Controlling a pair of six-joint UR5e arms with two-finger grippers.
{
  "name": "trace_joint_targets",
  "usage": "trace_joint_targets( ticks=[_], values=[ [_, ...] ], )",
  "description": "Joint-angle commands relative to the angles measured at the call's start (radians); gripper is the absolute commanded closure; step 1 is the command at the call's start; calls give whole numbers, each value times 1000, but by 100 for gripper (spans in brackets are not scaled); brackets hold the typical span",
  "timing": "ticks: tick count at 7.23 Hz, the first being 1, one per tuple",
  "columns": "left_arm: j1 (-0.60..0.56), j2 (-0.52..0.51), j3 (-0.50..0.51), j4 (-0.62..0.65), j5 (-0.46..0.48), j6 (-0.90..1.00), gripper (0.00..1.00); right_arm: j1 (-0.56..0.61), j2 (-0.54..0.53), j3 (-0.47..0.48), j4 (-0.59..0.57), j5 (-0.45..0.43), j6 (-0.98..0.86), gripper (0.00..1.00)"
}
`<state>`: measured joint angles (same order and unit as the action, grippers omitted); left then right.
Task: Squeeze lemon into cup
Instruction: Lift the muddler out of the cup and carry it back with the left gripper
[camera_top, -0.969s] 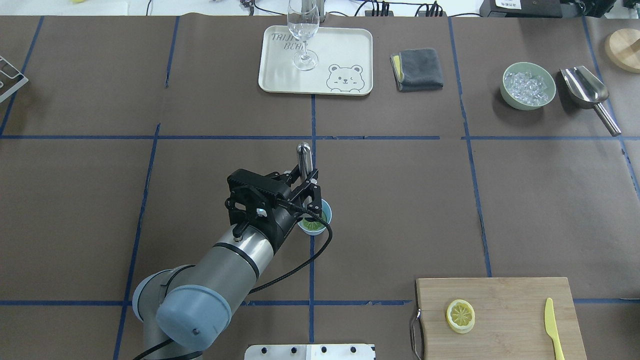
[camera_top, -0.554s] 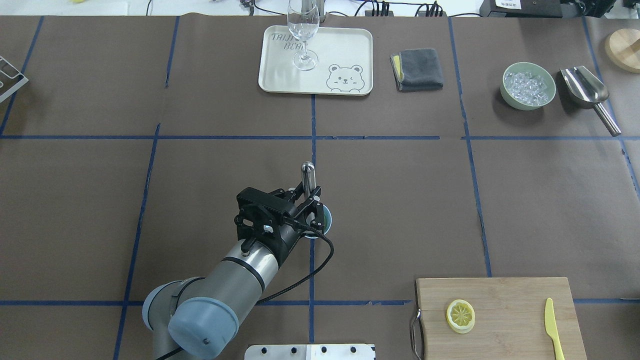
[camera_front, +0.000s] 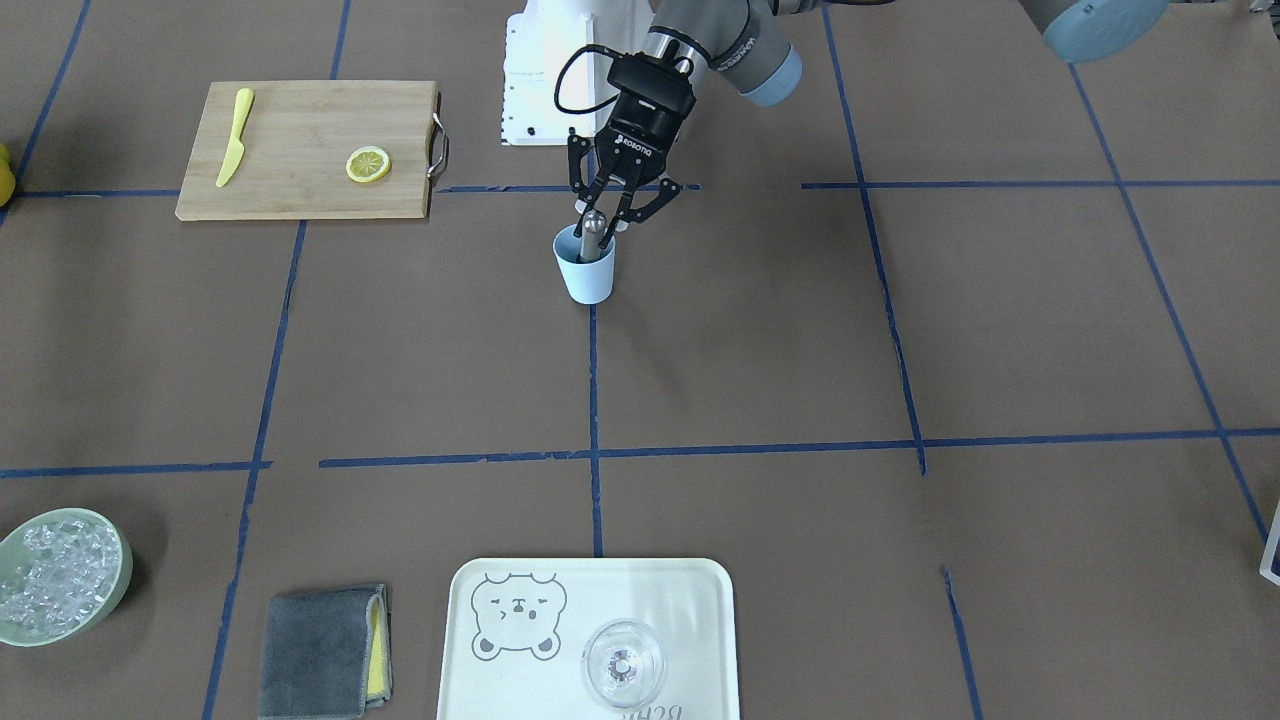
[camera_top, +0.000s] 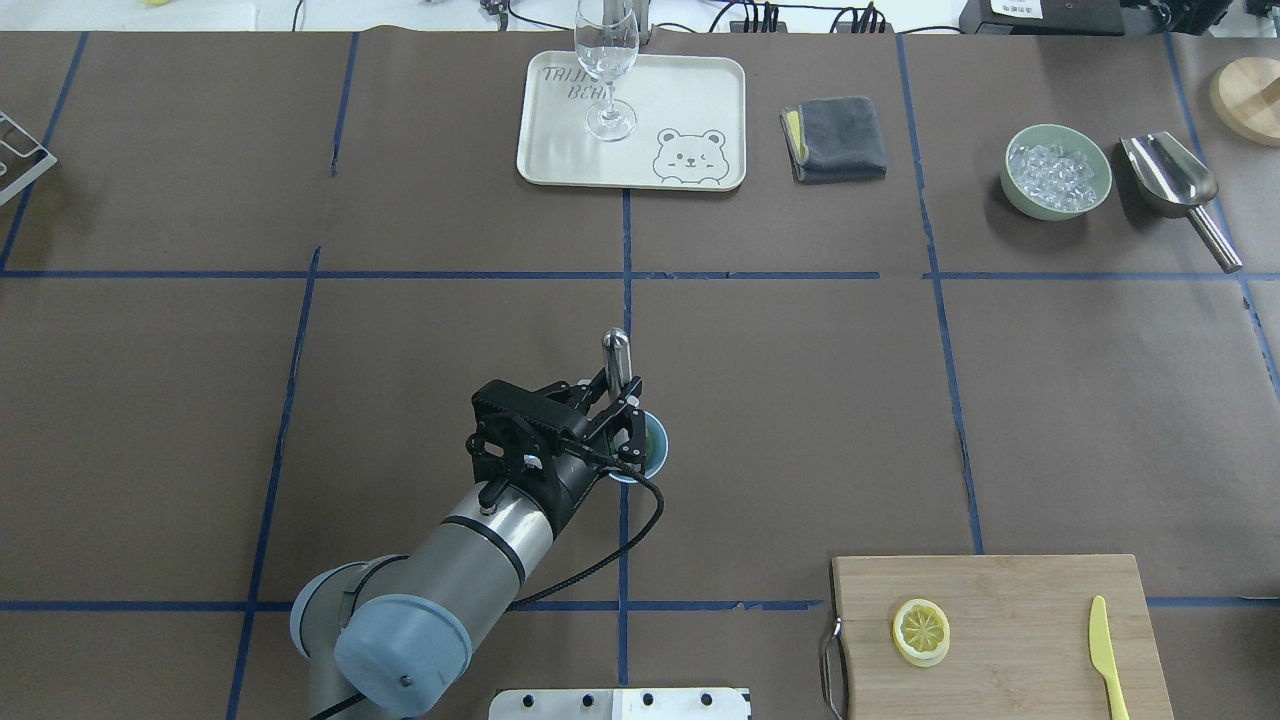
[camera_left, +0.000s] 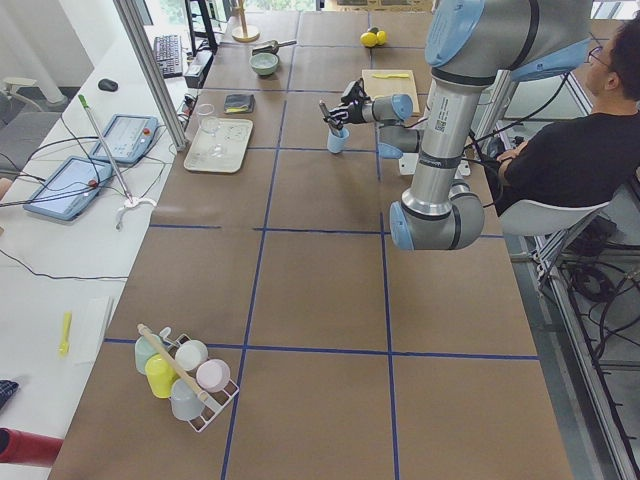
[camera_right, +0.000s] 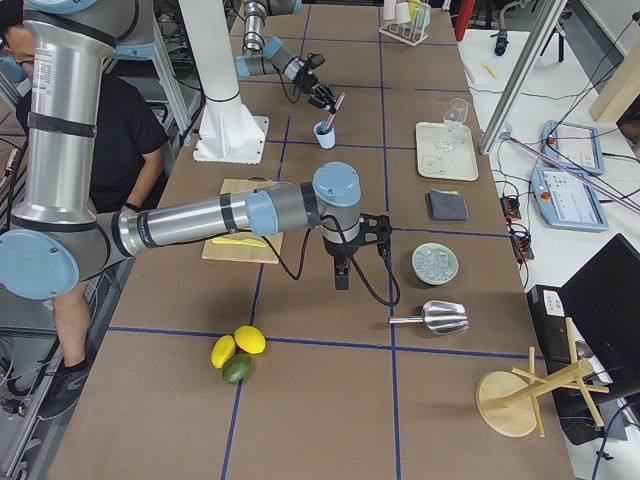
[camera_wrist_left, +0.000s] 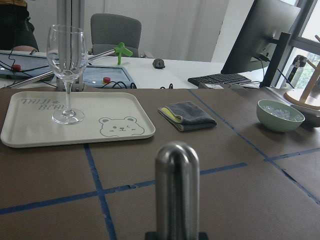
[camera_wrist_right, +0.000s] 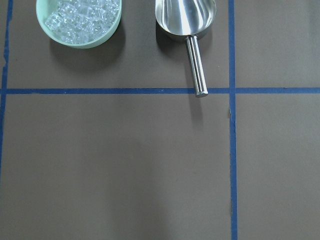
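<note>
Cutting board (camera_top: 1010, 610): nearest to us in the overhead view, it carries a lemon slice (camera_top: 921, 631) lying flat and untouched, with a yellow knife (camera_top: 1106, 653) well apart from it on the same board.
Left gripper (camera_top: 622, 398): we have its jaws narrowed around a metal rod (camera_top: 615, 360), which leans clearly to one side with its lower end down inside the cup.
Cup (camera_front: 586, 270): the light blue cup stands upright on the table's centre line, directly under our left gripper; its inside is mostly hidden by the fingers, so we cannot tell what lies at the bottom.
Step in hand: we judge that we are pressing or muddling in the cup with the rod, the squeezing part of the task.
Next move: it calls for a straight push along the cup's axis, since a sideways shove could tip the light cup.
Right gripper (camera_right: 341, 275): seen only from the side, hanging above bare table between the board and the bowl of ice (camera_top: 1057, 171); its jaws stand open.
Far edge: a tray (camera_top: 690, 100) with a wine glass (camera_top: 606, 70), a folded cloth (camera_top: 835, 138), and a metal scoop (camera_top: 1174, 183).
</note>
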<state>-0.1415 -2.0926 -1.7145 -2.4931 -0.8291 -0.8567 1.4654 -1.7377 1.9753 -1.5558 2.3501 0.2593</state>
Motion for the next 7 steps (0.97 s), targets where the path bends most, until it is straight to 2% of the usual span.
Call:
trace_joint_targets(
  ticks=[1, 3, 5, 6, 7],
  values=[
    [-6, 3, -80, -7, 1, 74, 100, 3, 1, 0, -1, 0, 0, 0],
    [-13, 2, -118, -6, 1, 77, 100, 3, 4, -1, -1, 0, 0, 0],
    [-76, 0, -174, -7, -2, 139, 100, 4, 1, -1, 0, 0, 0, 0],
    [-126, 5, -177, -3, -46, 139, 100, 4, 0, -4, 2, 0, -3, 0],
    [-201, 50, -177, 6, -138, 139, 100, 6, -5, -7, 2, -3, -5, 0]
  ],
)
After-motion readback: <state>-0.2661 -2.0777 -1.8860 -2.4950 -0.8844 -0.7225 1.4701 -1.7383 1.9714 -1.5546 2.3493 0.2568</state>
